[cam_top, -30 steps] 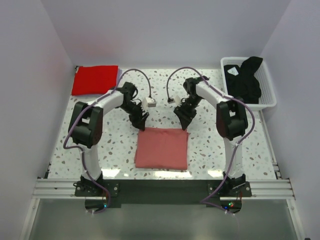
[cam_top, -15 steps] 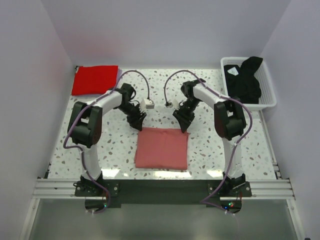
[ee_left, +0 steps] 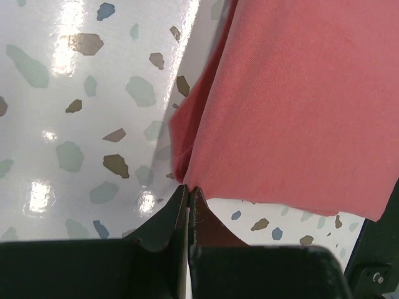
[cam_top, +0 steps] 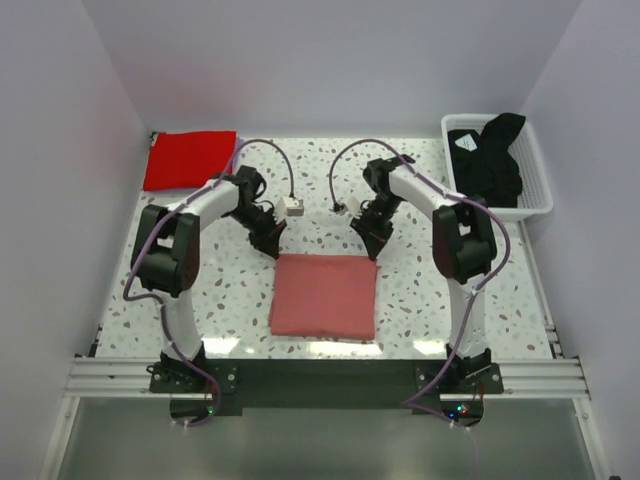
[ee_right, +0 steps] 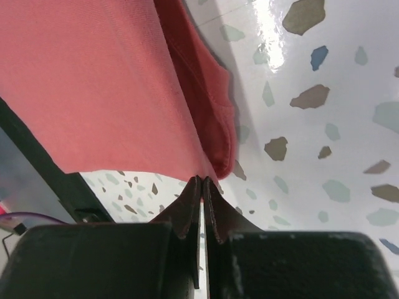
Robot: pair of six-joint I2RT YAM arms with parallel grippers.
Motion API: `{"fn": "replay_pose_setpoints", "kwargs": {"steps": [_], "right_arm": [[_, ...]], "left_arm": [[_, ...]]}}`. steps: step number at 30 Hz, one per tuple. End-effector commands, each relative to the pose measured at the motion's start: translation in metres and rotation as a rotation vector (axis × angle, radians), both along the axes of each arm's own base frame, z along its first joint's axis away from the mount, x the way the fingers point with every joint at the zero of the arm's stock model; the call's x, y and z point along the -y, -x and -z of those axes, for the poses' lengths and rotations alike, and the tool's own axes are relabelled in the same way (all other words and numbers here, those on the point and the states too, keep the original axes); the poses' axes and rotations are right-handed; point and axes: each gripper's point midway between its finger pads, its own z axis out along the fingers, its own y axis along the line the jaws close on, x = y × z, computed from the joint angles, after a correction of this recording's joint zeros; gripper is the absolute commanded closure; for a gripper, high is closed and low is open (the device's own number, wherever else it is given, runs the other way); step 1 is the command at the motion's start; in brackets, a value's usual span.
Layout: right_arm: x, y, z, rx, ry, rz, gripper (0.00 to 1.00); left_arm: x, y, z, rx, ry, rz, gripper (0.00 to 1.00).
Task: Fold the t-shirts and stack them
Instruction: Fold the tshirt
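The salmon-pink t-shirt (cam_top: 323, 296) lies folded in a flat rectangle in the middle of the table. My left gripper (cam_top: 271, 244) is at its far left corner and my right gripper (cam_top: 373, 244) at its far right corner. In the left wrist view the left gripper (ee_left: 188, 187) is shut, its tips pinching the corner of the pink t-shirt (ee_left: 293, 106) between them. The right gripper (ee_right: 202, 179) is likewise shut at the pink t-shirt's (ee_right: 93, 87) corner. The red t-shirt (cam_top: 190, 160) lies folded at the far left. The black t-shirt (cam_top: 490, 160) is crumpled in the basket.
A white slatted basket (cam_top: 541, 195) stands at the far right corner against the wall. Purple cables loop over both arms. White walls close in the table on three sides, and a metal rail runs along the near edge.
Both grippers have closed from open to shut on the far corners of the pink t-shirt, which lies unmoved.
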Motion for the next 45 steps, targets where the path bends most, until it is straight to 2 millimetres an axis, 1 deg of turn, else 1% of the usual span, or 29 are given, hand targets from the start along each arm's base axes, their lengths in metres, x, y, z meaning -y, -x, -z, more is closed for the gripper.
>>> {"fn": "replay_pose_setpoints", "kwargs": {"steps": [1, 5, 8, 9, 12, 17, 20, 21, 22, 23, 24, 25, 26, 27, 28, 29, 30, 31, 32, 33, 34, 35, 36, 37, 38, 40, 42, 43, 45], "right_arm": [[0.014, -0.012, -0.039, 0.142, 0.029, -0.002, 1.0], [0.038, -0.028, -0.017, 0.22, 0.136, -0.004, 1.0], [0.033, -0.055, 0.007, 0.27, 0.158, 0.041, 1.0], [0.033, -0.058, 0.023, 0.244, 0.181, 0.048, 1.0], [0.029, -0.089, 0.034, 0.311, 0.205, 0.085, 1.0], [0.035, -0.137, 0.038, 0.5, 0.266, 0.162, 1.0], [0.033, -0.153, 0.027, 0.573, 0.262, 0.215, 1.0], [0.033, -0.155, 0.023, 0.581, 0.26, 0.224, 0.99], [0.027, -0.16, 0.01, 0.596, 0.23, 0.237, 0.91], [0.024, -0.154, 0.002, 0.57, 0.215, 0.248, 0.68], [0.02, -0.153, -0.008, 0.569, 0.19, 0.257, 0.61], [0.015, -0.152, -0.022, 0.575, 0.157, 0.274, 0.54], [0.007, -0.143, -0.044, 0.563, 0.092, 0.29, 0.42], [0.003, -0.138, -0.059, 0.563, 0.053, 0.302, 0.39], [-0.001, -0.129, -0.066, 0.545, 0.02, 0.313, 0.38], [-0.013, -0.113, -0.092, 0.52, -0.076, 0.329, 0.35], [-0.019, -0.104, -0.101, 0.497, -0.122, 0.344, 0.35], [-0.023, -0.087, -0.098, 0.438, -0.151, 0.363, 0.34], [-0.032, -0.074, -0.106, 0.378, -0.206, 0.411, 0.34], [-0.045, -0.046, -0.109, 0.279, -0.281, 0.41, 0.35], [-0.054, -0.031, -0.11, 0.217, -0.321, 0.423, 0.35], [-0.064, -0.02, -0.11, 0.148, -0.355, 0.47, 0.36], [-0.08, 0.003, -0.116, 0.06, -0.418, 0.446, 0.36], [-0.081, 0.024, -0.099, -0.027, -0.401, 0.456, 0.37], [-0.092, 0.034, -0.095, -0.065, -0.412, 0.457, 0.39], [-0.093, 0.056, -0.069, -0.159, -0.377, 0.479, 0.41], [-0.096, 0.059, -0.05, -0.204, -0.367, 0.511, 0.42], [-0.092, 0.063, -0.028, -0.238, -0.318, 0.528, 0.43], [-0.082, 0.059, -0.005, -0.238, -0.289, 0.538, 0.45]], "left_arm": [[-0.007, -0.014, -0.04, 0.08, 0.034, -0.047, 1.0], [-0.014, -0.034, -0.033, 0.137, -0.004, -0.105, 1.0], [-0.013, -0.053, -0.016, 0.141, -0.024, -0.164, 1.0], [-0.011, -0.061, -0.014, 0.144, -0.028, -0.188, 1.0], [-0.013, -0.084, 0.0, 0.17, -0.058, -0.236, 1.0], [-0.026, -0.131, 0.015, 0.29, -0.152, -0.317, 1.0], [-0.028, -0.148, 0.011, 0.331, -0.159, -0.357, 1.0], [-0.027, -0.156, 0.002, 0.348, -0.15, -0.365, 0.98], [-0.023, -0.156, -0.009, 0.351, -0.122, -0.365, 0.92], [-0.022, -0.158, -0.02, 0.359, -0.092, -0.371, 0.75], [-0.018, -0.157, -0.032, 0.359, -0.059, -0.382, 0.68], [-0.012, -0.152, -0.058, 0.369, -0.001, -0.38, 0.63], [-0.011, -0.148, -0.07, 0.365, 0.025, -0.39, 0.53], [-0.007, -0.138, -0.079, 0.341, 0.052, -0.4, 0.5], [0.002, -0.122, -0.103, 0.327, 0.122, -0.386, 0.43], [0.008, -0.11, -0.113, 0.278, 0.169, -0.413, 0.38], [0.013, -0.089, -0.109, 0.202, 0.203, -0.418, 0.36], [0.025, -0.07, -0.129, 0.161, 0.296, -0.397, 0.32], [0.032, -0.055, -0.13, 0.05, 0.332, -0.463, 0.31], [0.034, -0.03, -0.111, -0.062, 0.331, -0.494, 0.32], [0.046, -0.016, -0.121, -0.076, 0.402, -0.464, 0.32], [0.053, -0.002, -0.118, -0.172, 0.417, -0.512, 0.35], [0.054, 0.02, -0.097, -0.245, 0.399, -0.531, 0.37], [0.064, 0.026, -0.104, -0.215, 0.448, -0.495, 0.38], [0.066, 0.041, -0.093, -0.275, 0.445, -0.515, 0.38], [0.071, 0.046, -0.087, -0.288, 0.454, -0.513, 0.41], [0.07, 0.047, -0.075, -0.327, 0.441, -0.528, 0.42], [0.066, 0.043, -0.06, -0.364, 0.419, -0.553, 0.43], [0.061, 0.04, -0.042, -0.405, 0.401, -0.581, 0.46]]}}
